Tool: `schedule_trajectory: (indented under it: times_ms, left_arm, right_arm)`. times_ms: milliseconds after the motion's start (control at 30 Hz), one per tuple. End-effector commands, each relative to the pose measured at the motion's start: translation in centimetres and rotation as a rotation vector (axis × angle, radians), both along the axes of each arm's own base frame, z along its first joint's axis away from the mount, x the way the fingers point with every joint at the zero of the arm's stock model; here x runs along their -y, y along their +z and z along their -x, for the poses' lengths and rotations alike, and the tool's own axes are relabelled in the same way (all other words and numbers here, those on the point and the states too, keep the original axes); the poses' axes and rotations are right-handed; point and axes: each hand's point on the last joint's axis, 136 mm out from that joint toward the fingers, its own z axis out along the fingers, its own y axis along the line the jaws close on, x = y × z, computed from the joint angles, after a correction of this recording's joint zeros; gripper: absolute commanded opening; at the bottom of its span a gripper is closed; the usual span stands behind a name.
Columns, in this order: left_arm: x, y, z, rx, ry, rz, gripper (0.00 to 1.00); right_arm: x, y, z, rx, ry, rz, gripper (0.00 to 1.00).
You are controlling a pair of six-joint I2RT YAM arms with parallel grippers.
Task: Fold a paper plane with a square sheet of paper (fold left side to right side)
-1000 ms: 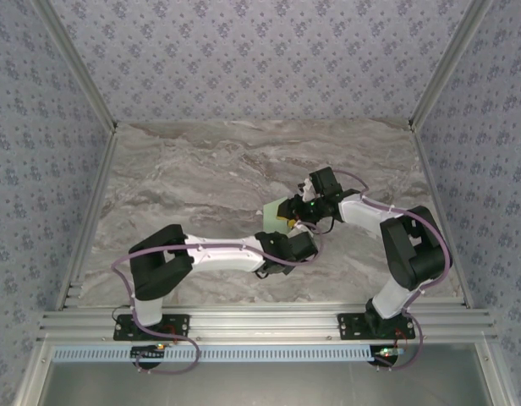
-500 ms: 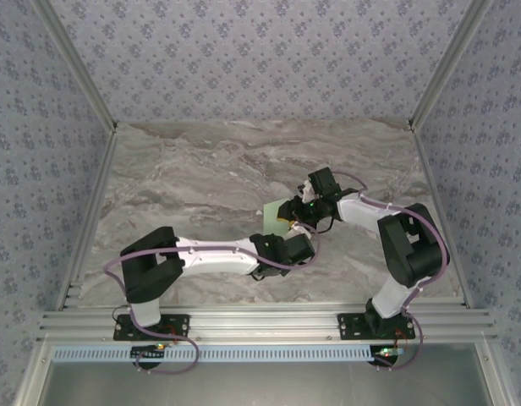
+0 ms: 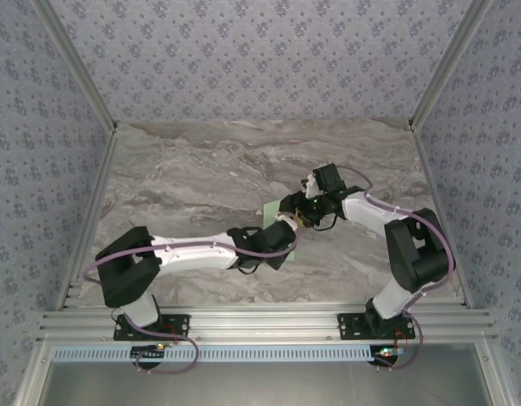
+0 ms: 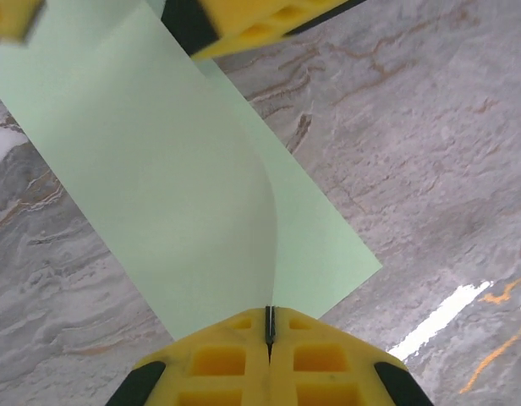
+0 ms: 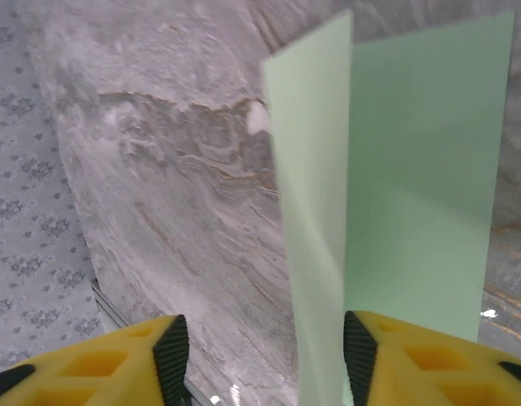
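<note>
The square sheet of paper (image 4: 159, 169), pale green, lies partly on the marble table with one part curling upward. My left gripper (image 4: 269, 315) is shut on its near edge, where the raised part meets the flat part. From above, the left gripper (image 3: 284, 230) covers most of the sheet (image 3: 271, 211). My right gripper (image 3: 296, 209) sits just beyond it. In the right wrist view the right gripper (image 5: 265, 347) is open, and the raised flap (image 5: 311, 186) stands between its fingers, close to the right one. The flat part of the sheet (image 5: 421, 194) lies behind it. The paper plane is out of view.
The marble table (image 3: 184, 186) is ringed by patterned walls (image 3: 260, 59) and an aluminium rail (image 3: 260, 321) at the near edge. Both arms meet mid-table, right of centre. The right gripper's yellow fingers (image 4: 260, 17) show at the top of the left wrist view.
My left gripper has closed on the paper's edge, and the left arm has moved, its elbow shifting left. The right gripper's jaws have opened wider.
</note>
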Motion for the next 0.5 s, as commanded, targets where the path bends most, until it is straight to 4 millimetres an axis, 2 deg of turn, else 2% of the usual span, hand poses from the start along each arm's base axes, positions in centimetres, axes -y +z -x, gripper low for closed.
schedule_trajectory:
  times_ms: [0, 67, 200, 267, 467]
  left_arm:
    - [1.5, 2.0, 0.2, -0.104, -0.020, 0.216, 0.00]
    - [1.3, 2.1, 0.0, -0.147, -0.014, 0.282, 0.00]
    - [0.2, 2.3, -0.9, -0.230, -0.001, 0.396, 0.00]
    - [-0.3, 2.4, -1.3, -0.259, 0.002, 0.431, 0.00]
    - [-1.9, 2.0, -2.4, -0.352, -0.008, 0.487, 0.00]
  right_arm:
    - [1.0, 3.0, -0.8, 0.107, -0.017, -0.005, 0.63]
    - [1.8, 3.4, -0.5, 0.127, -0.031, -0.003, 0.67]
    - [3.3, 3.0, 1.0, 0.147, -0.041, 0.018, 0.66]
    - [3.6, 2.2, 2.1, 0.137, -0.031, 0.033, 0.60]
    - [3.1, -1.8, 5.6, 0.060, 0.020, 0.099, 0.33]
